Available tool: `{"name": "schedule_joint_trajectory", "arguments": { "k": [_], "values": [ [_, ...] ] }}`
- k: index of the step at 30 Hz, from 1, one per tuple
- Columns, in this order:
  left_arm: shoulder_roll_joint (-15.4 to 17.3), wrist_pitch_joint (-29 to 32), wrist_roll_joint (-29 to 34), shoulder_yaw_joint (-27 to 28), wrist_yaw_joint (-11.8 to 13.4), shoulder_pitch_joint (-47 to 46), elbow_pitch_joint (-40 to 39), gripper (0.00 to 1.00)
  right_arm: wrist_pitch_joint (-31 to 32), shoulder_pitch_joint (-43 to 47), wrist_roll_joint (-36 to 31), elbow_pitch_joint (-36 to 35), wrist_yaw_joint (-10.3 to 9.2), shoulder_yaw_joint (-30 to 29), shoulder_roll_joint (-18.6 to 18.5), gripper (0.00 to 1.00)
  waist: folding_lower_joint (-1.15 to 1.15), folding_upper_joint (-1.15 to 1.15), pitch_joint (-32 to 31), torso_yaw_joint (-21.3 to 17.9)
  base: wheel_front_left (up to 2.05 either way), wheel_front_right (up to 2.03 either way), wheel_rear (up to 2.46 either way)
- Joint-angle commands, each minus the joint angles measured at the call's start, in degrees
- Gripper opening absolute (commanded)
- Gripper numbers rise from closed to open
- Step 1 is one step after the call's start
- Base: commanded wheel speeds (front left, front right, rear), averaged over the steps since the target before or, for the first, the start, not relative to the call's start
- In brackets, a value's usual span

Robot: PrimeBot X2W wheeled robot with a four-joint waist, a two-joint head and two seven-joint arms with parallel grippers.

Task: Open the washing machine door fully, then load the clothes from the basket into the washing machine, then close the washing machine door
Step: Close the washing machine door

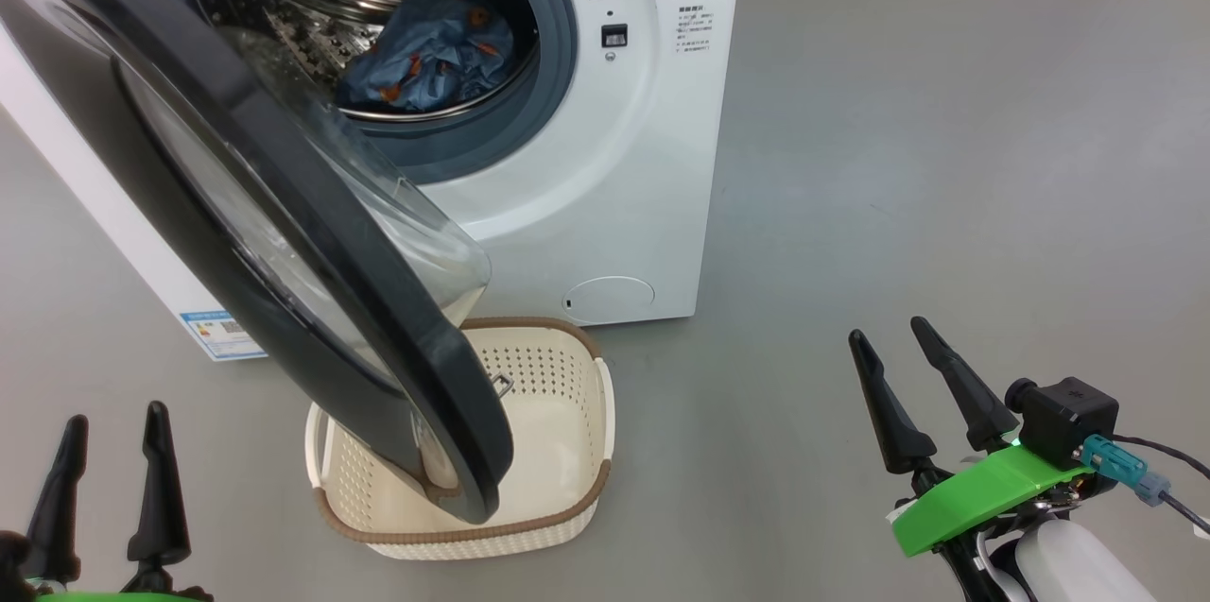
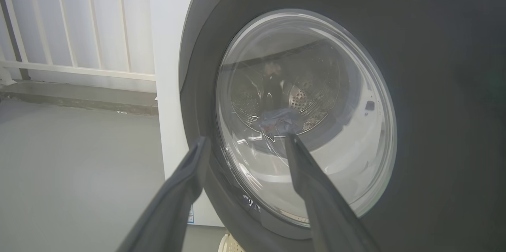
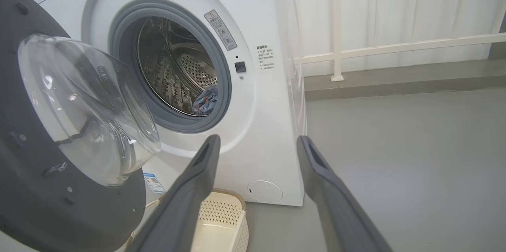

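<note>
The white washing machine [image 1: 605,196] stands with its black-rimmed door [image 1: 284,233] swung out over the basket. Light-blue clothes [image 1: 430,54] with orange figures lie in the steel drum, also visible as clothes [image 3: 205,101] in the right wrist view. The cream basket [image 1: 567,451] sits on the floor under the door's edge, its visible part bare. My left gripper [image 1: 113,451] is open at the lower left, near the door's outer face [image 2: 435,105]. My right gripper [image 1: 893,342] is open at the lower right, holding nothing, away from the machine [image 3: 261,125].
Grey floor [image 1: 945,158] spreads wide to the right of the washer. A white railing [image 3: 395,46] and low ledge run behind it. A blue label sticker [image 1: 222,335] sits low on the washer's front, a round cap [image 1: 610,297] near its base.
</note>
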Motion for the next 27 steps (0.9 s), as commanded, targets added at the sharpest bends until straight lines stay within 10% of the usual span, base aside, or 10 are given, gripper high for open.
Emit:
{"name": "schedule_joint_trajectory", "arguments": {
  "k": [1, 9, 11, 12, 27],
  "values": [
    [1.24, -0.37, 0.37, 2.30, -0.17, -1.60, -0.82, 1.00, -0.71, -1.28, -0.86, -1.48, 0.31, 0.74, -0.40, 1.00, 0.00, 0.00, -0.04, 0.01, 0.00, 0.00, 0.00],
    [0.75, -0.37, 0.65, 2.80, -0.30, -1.39, -1.39, 1.00, -0.71, -1.22, -0.82, -2.24, 0.31, 0.91, -0.31, 1.00, 0.00, 0.00, -0.22, 0.16, 0.00, 0.00, 0.00],
    [0.58, -0.37, 0.73, 2.82, -0.32, -1.29, -1.59, 1.00, -0.71, -1.33, -0.79, -3.57, 0.31, 0.86, -0.17, 0.14, 0.00, 0.00, -0.20, 0.37, 0.00, 0.00, 0.00],
    [0.50, -0.37, 0.74, 2.82, -0.33, -1.26, -1.66, 1.00, -0.71, -1.38, -0.83, -4.56, 0.31, 0.88, -0.06, 0.00, 0.00, 0.00, -0.17, 0.54, 0.00, 0.00, 0.00],
    [-0.07, -0.37, -0.35, 1.45, -0.35, -1.56, -0.56, 1.00, -0.71, -4.83, -1.25, -23.53, 0.31, 7.33, -0.51, 0.00, 0.00, 0.00, -1.32, 5.79, 0.00, 0.00, 0.00]
  ]
}}
